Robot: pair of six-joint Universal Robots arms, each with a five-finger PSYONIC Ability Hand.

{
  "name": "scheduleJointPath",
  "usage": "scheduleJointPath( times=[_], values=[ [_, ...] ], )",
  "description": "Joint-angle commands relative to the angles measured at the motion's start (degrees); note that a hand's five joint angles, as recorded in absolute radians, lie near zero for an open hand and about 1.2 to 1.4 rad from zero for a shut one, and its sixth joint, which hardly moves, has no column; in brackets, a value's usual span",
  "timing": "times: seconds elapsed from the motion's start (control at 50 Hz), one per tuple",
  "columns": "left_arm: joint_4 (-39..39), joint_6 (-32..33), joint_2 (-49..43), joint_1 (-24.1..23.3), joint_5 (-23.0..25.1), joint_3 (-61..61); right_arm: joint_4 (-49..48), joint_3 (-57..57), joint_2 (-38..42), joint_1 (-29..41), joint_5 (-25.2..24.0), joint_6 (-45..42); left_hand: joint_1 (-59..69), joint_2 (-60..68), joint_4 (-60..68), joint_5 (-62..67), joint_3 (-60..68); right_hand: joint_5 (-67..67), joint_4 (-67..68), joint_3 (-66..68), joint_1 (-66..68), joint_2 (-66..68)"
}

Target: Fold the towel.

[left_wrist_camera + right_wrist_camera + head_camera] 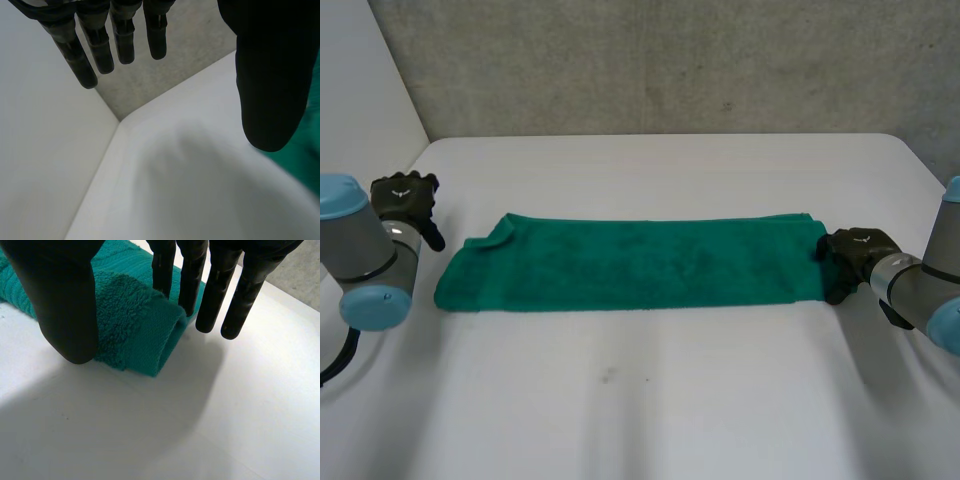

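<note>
One green towel (630, 265) lies on the white table (640, 400), folded into a long strip running left to right. Two hands are present.

The left hand (405, 200) is just beyond the strip's left end, clear of the cloth. Its fingers (102, 50) are straight, side by side and apart from the thumb, and hold nothing.

The right hand (855, 255) is at the strip's right end. Its fingers (215, 295) are straight and slightly spread. Two fingertips reach the folded end and the thumb stands at the near edge, so the end lies between them unpinched.

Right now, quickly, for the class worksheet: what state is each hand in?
Left hand: open, holding nothing.
Right hand: open, straddling one end of the towel, not gripping it.
</note>
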Motion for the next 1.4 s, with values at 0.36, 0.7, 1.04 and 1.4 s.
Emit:
scheduleJointPath(
  times=[0.36,0.7,1.04,1.4],
  values=[
    [0.29,-1.26,-8.82,-1.42,8.54,8.88,0.05,0.25,-0.05,0.0,0.16,0.0,9.94,9.9,9.9,9.8,10.21,5.7,5.38,5.16,9.62,5.9],
    [2.4,-1.79,5.39,-1.94,2.9,-7.78,-0.04,0.78,-1.46,-0.09,-0.63,-0.09,8.09,8.05,8.05,7.95,8.37,6.88,6.56,6.34,10.8,7.08],
    [2.48,-2.06,19.9,-8.71,3.34,-24.14,-2.24,-0.45,-0.49,-0.79,0.68,-3.51,1.03,0.98,0.98,0.89,1.3,51.06,50.74,50.52,54.98,51.26],
    [2.13,-2.32,24.21,-8.71,3.26,-28.53,-0.22,-5.37,-5.41,-15.3,9.3,-31.64,-3.17,-3.21,-3.21,-3.31,-2.9,51.06,50.74,50.52,54.98,51.26]
  ],
)
